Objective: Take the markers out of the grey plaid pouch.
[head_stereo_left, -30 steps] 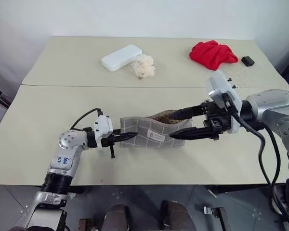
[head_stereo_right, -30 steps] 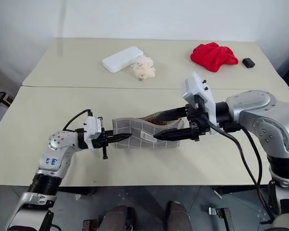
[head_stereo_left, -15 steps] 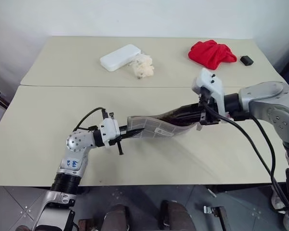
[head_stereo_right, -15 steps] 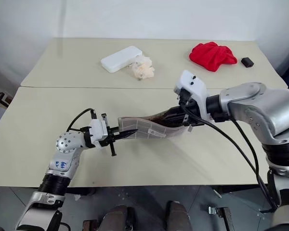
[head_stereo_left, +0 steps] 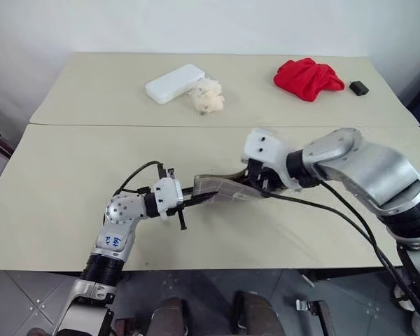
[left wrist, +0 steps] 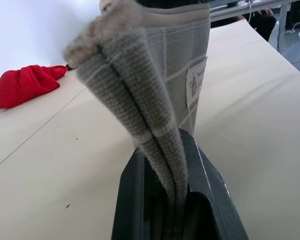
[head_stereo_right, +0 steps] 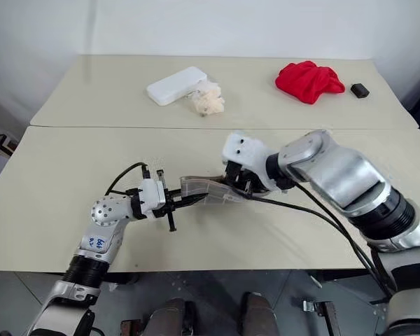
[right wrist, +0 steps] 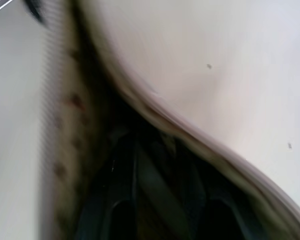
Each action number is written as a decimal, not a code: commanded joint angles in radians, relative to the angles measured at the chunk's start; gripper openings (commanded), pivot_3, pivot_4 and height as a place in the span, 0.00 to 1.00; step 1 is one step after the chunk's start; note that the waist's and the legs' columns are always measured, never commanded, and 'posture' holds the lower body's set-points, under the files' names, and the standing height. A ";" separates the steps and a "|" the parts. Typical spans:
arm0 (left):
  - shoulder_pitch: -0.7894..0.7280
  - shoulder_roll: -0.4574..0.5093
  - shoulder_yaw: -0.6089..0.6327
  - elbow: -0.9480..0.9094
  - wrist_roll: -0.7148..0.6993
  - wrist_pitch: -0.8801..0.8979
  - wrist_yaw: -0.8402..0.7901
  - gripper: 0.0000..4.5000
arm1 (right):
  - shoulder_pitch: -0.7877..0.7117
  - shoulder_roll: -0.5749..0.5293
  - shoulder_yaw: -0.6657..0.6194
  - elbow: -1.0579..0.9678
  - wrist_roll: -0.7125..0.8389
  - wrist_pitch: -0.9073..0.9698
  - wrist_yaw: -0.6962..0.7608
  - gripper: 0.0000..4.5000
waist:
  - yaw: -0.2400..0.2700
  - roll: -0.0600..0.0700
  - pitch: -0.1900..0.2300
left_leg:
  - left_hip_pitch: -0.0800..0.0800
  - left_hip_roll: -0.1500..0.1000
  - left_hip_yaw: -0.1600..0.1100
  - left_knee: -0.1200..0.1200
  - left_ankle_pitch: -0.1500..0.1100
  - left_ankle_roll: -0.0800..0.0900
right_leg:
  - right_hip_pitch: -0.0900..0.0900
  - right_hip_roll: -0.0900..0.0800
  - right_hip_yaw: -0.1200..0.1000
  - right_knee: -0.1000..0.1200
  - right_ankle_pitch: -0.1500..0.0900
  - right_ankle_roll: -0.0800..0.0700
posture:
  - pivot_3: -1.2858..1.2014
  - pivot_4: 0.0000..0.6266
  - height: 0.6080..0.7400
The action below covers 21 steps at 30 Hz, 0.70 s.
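The grey plaid pouch [head_stereo_left: 219, 187] hangs just above the near table, stretched between my two grippers. My left gripper [head_stereo_left: 190, 201] is shut on its left end; in the left wrist view the folded plaid fabric [left wrist: 155, 65] with its white label rises out of the closed fingers [left wrist: 131, 200]. My right gripper [head_stereo_left: 255, 183] points down into the pouch's open right end. The right wrist view looks into the dark brown lining [right wrist: 80, 100]. The markers are hidden.
On the far table lie a white rectangular box [head_stereo_left: 175, 83], a cream crumpled wad [head_stereo_left: 208, 96], a red cloth [head_stereo_left: 308, 77] and a small black object [head_stereo_left: 359, 87]. A seam [head_stereo_left: 126, 126] separates the two tables. Cables trail from both wrists.
My right gripper swung down and left, from beside the pouch's end into its opening. The pouch tilted flatter. My left gripper shifted slightly right, still clamped.
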 commanded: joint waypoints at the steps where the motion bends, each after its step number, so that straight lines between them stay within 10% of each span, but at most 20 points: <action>1: -0.012 -0.003 0.006 -0.027 -0.020 0.003 0.004 0.00 | -0.011 -0.017 0.030 -0.006 -0.100 -0.067 0.004 0.38 | 0.000 0.000 0.000 | 0.000 0.000 0.000 0.000 0.000 0.000 | 0.000 0.000 0.000 0.000 0.000 0.000 | 0.52 0.24 1.00; 7: -0.009 -0.002 0.011 -0.037 -0.034 0.025 -0.004 0.00 | -0.017 -0.016 0.086 0.011 -0.251 -0.207 0.032 0.83 | -0.002 0.000 0.000 | 0.000 0.000 0.000 0.000 0.000 0.000 | 0.000 0.000 0.000 0.000 0.000 0.000 | 0.52 0.24 1.00; 21: -0.013 -0.014 0.028 -0.074 -0.118 0.166 -0.037 0.00 | -0.005 0.162 0.149 0.281 -0.572 -0.551 0.046 0.83 | -0.015 0.000 0.000 | 0.000 0.000 0.000 -0.001 0.000 -0.001 | 0.000 0.001 -0.001 0.000 0.000 0.000 | 0.52 0.24 1.00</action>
